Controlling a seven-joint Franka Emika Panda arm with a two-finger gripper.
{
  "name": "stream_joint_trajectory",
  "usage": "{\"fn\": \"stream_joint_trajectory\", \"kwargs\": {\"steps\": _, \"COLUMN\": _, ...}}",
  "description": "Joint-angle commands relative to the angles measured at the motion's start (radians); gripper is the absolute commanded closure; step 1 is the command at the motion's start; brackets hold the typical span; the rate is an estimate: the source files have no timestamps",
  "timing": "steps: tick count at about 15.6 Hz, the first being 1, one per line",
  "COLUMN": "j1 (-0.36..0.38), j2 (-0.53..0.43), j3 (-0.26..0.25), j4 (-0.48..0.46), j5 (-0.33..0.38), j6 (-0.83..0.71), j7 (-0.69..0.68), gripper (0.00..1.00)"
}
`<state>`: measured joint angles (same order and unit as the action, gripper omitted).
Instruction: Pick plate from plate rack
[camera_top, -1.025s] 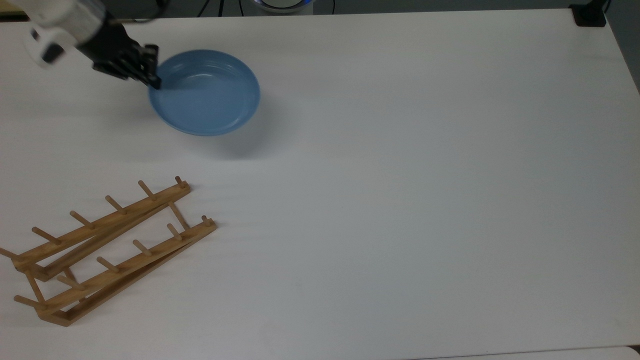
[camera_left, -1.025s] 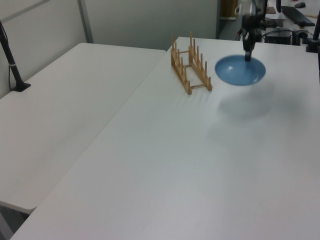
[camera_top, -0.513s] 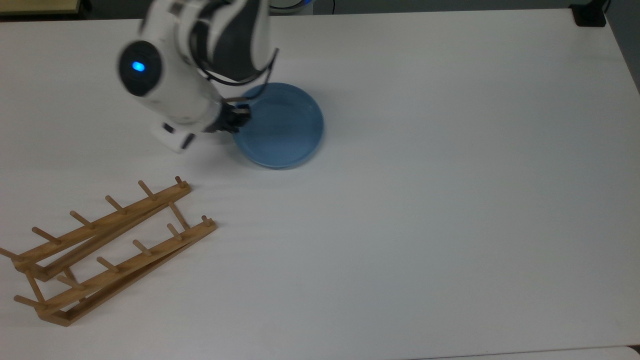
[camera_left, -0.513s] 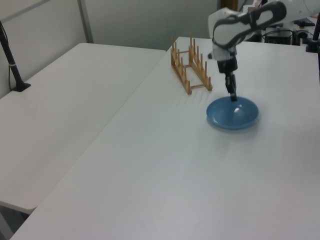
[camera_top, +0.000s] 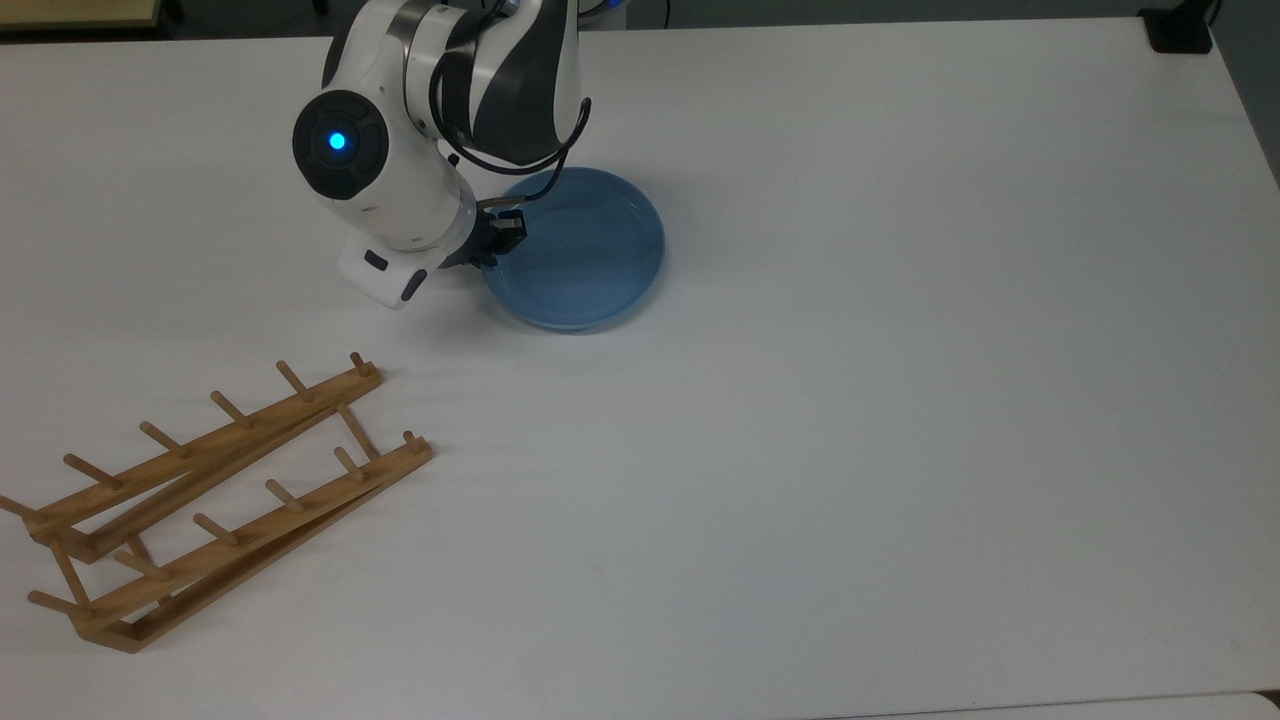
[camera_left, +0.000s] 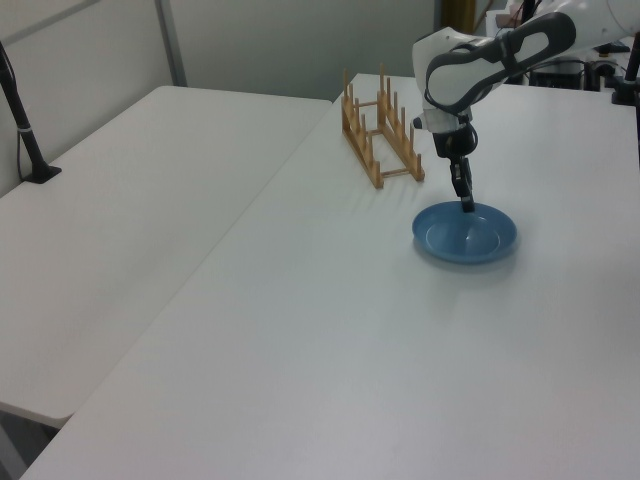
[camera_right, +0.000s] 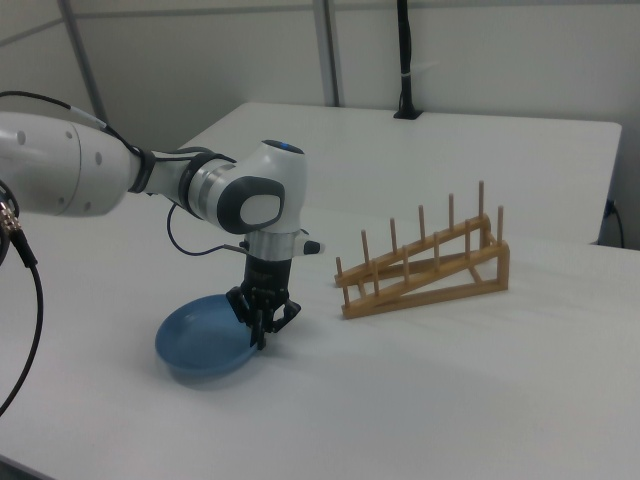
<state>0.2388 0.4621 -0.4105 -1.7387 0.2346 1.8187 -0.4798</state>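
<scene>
In the top view the gripper (camera_top: 500, 243) sits at the light-blue plate's (camera_top: 590, 255) rim on the top view's left, its jaws drawn narrow around that rim, one finger inside the dish and one outside, so it appears to grip the plate. The plate lies flat on the white desk (camera_top: 900, 400), well apart from the wooden plate rack (camera_top: 215, 495) near the lower-left corner, with wide bare desk on the top view's right and below. In the left view the gripper (camera_left: 466, 203) points down onto the far rim of the plate (camera_left: 466, 236), which rests on the desk (camera_left: 330, 380) just in front of the plate rack (camera_left: 381, 127); open surface spreads toward the camera. In the right view the gripper (camera_right: 262, 333) pinches the near-right rim of the plate (camera_right: 200, 345), and the plate rack (camera_right: 425, 268) stands empty to the right view's right, clear of the arm. Compared with half a second ago, the plate has shifted slightly toward the top view's right and now lies level on the desk rather than tilted, the arm having settled over it.
</scene>
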Motion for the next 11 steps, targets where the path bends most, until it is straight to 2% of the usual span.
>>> {"fn": "stream_joint_trajectory", "kwargs": {"steps": 1, "j1": 0.016, "j2": -0.046, "j3": -0.011, "j4": -0.051, "j5": -0.038, "j6": 0.025, "j7": 0.038, "gripper": 0.00}}
{"fn": "stream_joint_trajectory", "kwargs": {"steps": 3, "j1": 0.002, "j2": -0.107, "j3": -0.001, "j4": -0.048, "j5": -0.047, "j6": 0.024, "j7": 0.102, "gripper": 0.00}}
{"fn": "stream_joint_trajectory", "kwargs": {"steps": 5, "j1": -0.001, "j2": -0.187, "j3": 0.015, "j4": -0.042, "j5": -0.104, "j6": -0.002, "j7": 0.167, "gripper": 0.00}}
{"fn": "stream_joint_trajectory", "kwargs": {"steps": 6, "j1": -0.006, "j2": -0.227, "j3": 0.037, "j4": -0.032, "j5": -0.138, "j6": -0.013, "j7": 0.214, "gripper": 0.00}}
{"fn": "stream_joint_trajectory", "kwargs": {"steps": 7, "j1": -0.036, "j2": -0.267, "j3": 0.079, "j4": -0.022, "j5": -0.168, "j6": -0.028, "j7": 0.260, "gripper": 0.00}}
{"fn": "stream_joint_trajectory", "kwargs": {"steps": 9, "j1": -0.129, "j2": -0.338, "j3": 0.218, "j4": -0.021, "j5": -0.227, "j6": -0.056, "j7": 0.350, "gripper": 0.00}}
{"fn": "stream_joint_trajectory", "kwargs": {"steps": 11, "j1": -0.203, "j2": -0.385, "j3": 0.324, "j4": -0.021, "j5": -0.286, "j6": -0.081, "j7": 0.426, "gripper": 0.00}}
